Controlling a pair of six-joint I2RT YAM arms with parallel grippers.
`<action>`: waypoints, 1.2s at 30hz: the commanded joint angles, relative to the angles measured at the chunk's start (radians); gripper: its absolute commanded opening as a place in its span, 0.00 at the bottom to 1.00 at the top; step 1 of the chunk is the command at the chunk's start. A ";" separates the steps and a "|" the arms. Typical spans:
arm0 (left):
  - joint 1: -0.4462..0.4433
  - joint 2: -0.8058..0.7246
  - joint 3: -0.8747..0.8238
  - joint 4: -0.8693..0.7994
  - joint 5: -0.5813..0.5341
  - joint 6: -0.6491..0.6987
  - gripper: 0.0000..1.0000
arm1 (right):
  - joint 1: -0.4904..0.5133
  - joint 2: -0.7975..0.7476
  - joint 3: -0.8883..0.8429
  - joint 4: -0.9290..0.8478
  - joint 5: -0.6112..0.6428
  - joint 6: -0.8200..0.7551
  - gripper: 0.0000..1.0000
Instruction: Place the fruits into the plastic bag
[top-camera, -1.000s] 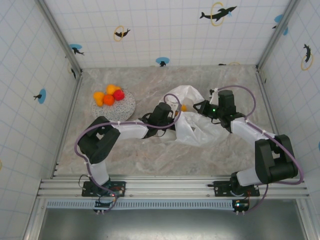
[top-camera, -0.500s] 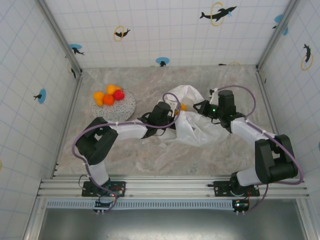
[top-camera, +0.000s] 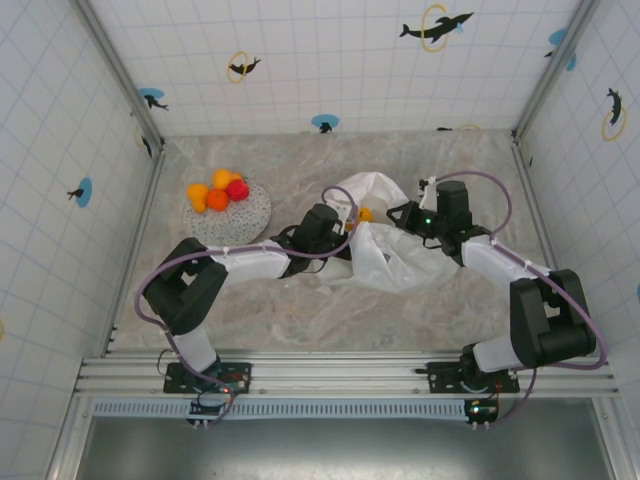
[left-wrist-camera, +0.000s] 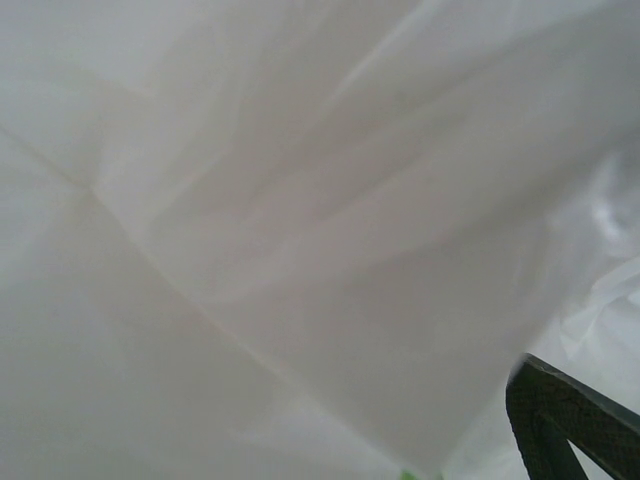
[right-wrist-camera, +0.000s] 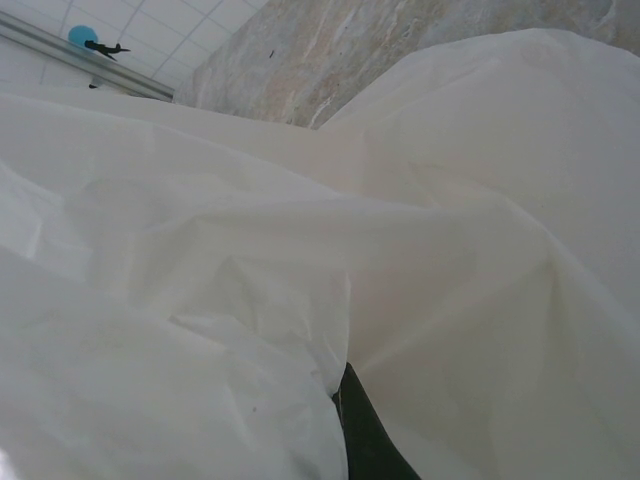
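Note:
The plastic bag (top-camera: 390, 255) lies crumpled at the table's middle, its mouth facing left. An orange fruit (top-camera: 366, 214) rests in that mouth. Four more fruits sit on the speckled plate (top-camera: 255, 215): an orange one (top-camera: 217, 199), a red one (top-camera: 237, 189) and two yellow-orange ones (top-camera: 198, 196). My left gripper (top-camera: 343, 228) is at the bag's mouth, open; in the left wrist view one finger (left-wrist-camera: 560, 420) stands far right against white film (left-wrist-camera: 300, 230), with a sliver of green (left-wrist-camera: 405, 474) below. My right gripper (top-camera: 399, 214) is shut on the bag's upper edge; film (right-wrist-camera: 250, 300) bunches at its finger (right-wrist-camera: 365, 440).
The plate stands at the back left, near the left wall rail (top-camera: 135, 250). Tiled walls close the table on three sides. Bare marble (top-camera: 300, 300) stretches in front of the bag and between the plate and the bag.
My left arm has drawn back slightly to the left from the bag's mouth. The orange fruit stays in the mouth. The right arm has not moved.

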 joint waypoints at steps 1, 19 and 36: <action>0.005 -0.048 -0.023 -0.021 -0.015 0.029 0.97 | -0.010 -0.027 -0.011 0.002 0.005 -0.015 0.00; 0.034 -0.223 -0.148 -0.092 0.014 0.084 0.96 | -0.036 -0.041 -0.023 -0.011 0.008 -0.027 0.00; 0.117 -0.480 -0.231 -0.261 0.262 0.176 0.87 | -0.041 -0.022 -0.023 -0.002 0.009 -0.033 0.00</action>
